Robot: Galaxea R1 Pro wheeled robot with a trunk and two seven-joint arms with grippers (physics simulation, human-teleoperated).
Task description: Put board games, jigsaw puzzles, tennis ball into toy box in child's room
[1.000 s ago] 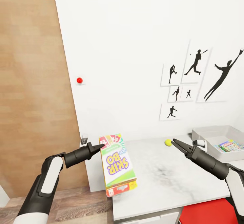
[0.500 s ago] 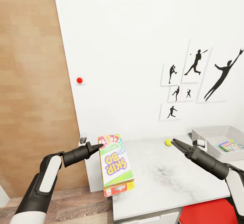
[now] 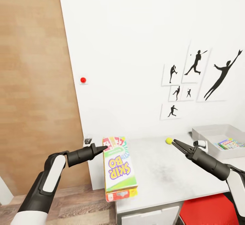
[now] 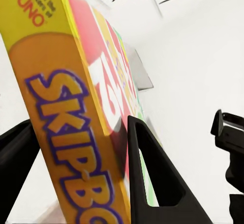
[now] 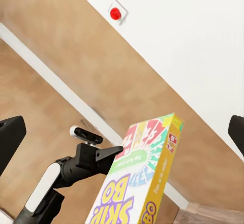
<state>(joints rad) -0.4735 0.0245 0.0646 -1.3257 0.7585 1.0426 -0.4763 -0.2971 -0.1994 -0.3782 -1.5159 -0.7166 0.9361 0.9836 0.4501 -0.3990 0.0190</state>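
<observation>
My left gripper (image 3: 103, 147) is shut on the top end of a yellow-green-pink board game (image 3: 119, 167), a Skip-Bo box with yellow edges, held over the left edge of the light grey table (image 3: 163, 177). In the left wrist view its fingers (image 4: 147, 173) flank the box (image 4: 76, 112). My right gripper (image 3: 175, 143) hovers open above the table, just beside the tennis ball (image 3: 168, 140) that lies near the wall. The grey toy box (image 3: 207, 131) stands at the table's far right with another colourful game box (image 3: 230, 144) inside. The right wrist view looks back at the held box (image 5: 137, 183).
A white wall with black silhouette sports pictures (image 3: 195, 63) and a small red knob (image 3: 83, 80) runs behind the table. A wood-panelled surface (image 3: 34, 82) stands at the left. Something red (image 3: 207, 211) sits low at the table's front right.
The whole view has shifted slightly, so the camera moved. The held board game sits a little straighter and further over the table edge. The right gripper has kept its place by the ball.
</observation>
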